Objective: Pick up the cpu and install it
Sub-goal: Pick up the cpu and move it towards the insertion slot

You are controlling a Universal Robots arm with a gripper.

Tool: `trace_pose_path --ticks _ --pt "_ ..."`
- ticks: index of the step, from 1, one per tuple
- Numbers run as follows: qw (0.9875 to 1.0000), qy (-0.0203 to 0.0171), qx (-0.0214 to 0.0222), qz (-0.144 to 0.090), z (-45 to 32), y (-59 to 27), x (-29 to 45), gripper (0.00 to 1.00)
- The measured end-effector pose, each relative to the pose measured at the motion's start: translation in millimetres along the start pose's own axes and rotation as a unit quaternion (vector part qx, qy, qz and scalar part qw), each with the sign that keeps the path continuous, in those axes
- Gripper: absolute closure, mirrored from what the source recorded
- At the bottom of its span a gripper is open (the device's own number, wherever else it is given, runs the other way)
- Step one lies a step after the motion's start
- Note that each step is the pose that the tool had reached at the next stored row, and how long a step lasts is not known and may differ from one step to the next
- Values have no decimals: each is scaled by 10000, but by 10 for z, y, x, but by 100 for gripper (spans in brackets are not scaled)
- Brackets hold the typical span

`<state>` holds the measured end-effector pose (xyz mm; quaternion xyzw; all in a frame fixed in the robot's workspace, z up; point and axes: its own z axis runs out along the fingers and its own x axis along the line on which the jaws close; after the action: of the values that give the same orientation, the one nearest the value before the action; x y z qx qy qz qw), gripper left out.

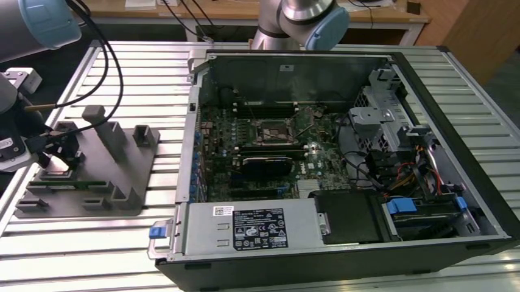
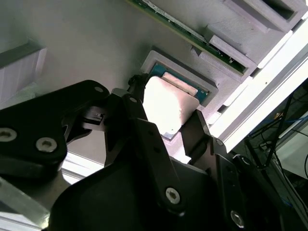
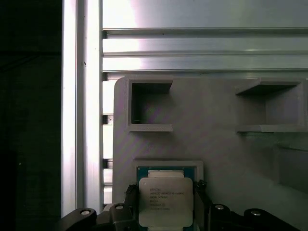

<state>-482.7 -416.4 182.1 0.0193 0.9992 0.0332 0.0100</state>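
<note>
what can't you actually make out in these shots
- Exterior view: what sits under the gripper on the grey fixture; the gripper covers it and it is too small.
- First wrist view: the cpu, whose lower edge is cut off by the picture's edge.
- Second wrist view: the cpu's top surface, washed out by glare; the gripper covers its near side.
- Exterior view: the motherboard socket, too small to show its contacts.

Bg: slatted alu table, wood furniture behind.
Table (image 1: 81,255) = silver ribbed alu profile, slats run the exterior view's left-right. Strong glare off the slats (image 3: 192,45) in first wrist view. Far side in exterior view: wooden desk (image 1: 203,11) w/ white legs, dark underneath. Wood panel (image 1: 479,30) at the exterior view's right, grey-green floor (image 1: 508,70) just below it. Light even, no hard shadows.
</note>
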Motion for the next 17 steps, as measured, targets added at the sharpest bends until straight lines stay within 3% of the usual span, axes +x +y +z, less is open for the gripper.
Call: trace_pose_path --ticks 6,17 --pt "10000 1 -19 1 -21 1 0 45" --pt "10000 1 -25 0 -175 12 -3 45"
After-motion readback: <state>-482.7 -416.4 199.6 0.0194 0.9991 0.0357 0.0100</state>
